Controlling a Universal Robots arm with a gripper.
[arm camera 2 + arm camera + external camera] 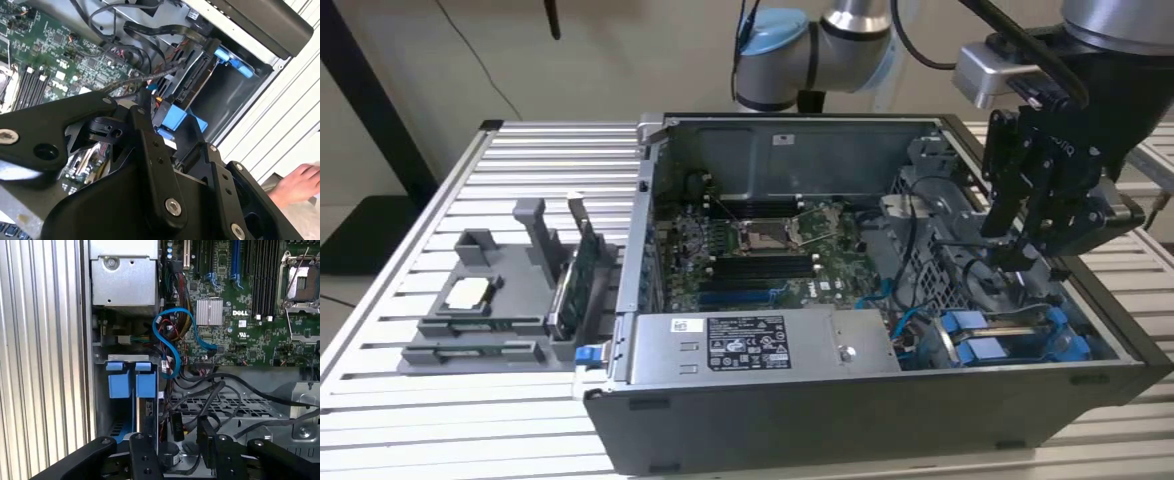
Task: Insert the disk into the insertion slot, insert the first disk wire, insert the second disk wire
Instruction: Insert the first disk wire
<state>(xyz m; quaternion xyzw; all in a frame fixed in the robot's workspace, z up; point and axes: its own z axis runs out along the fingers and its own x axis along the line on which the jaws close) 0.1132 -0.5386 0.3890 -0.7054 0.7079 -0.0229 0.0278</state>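
Fingers (pixel 145 460) stand spread apart (black cables (pixel 225 390) run just past them) as the gripper (pixel 1025 250) hangs above the open computer case (pixel 854 425). The disk (pixel 146 386) sits in the insertion slot (pixel 101 400), blue carrier tabs showing.

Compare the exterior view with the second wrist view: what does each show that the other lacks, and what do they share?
Exterior view, not the second wrist view: the grey parts holder beside the case and the arm's blue joint. Second wrist view, not the exterior: a person's hand outside the case. Shared: the gripper, the motherboard and the drive bay's blue tabs.
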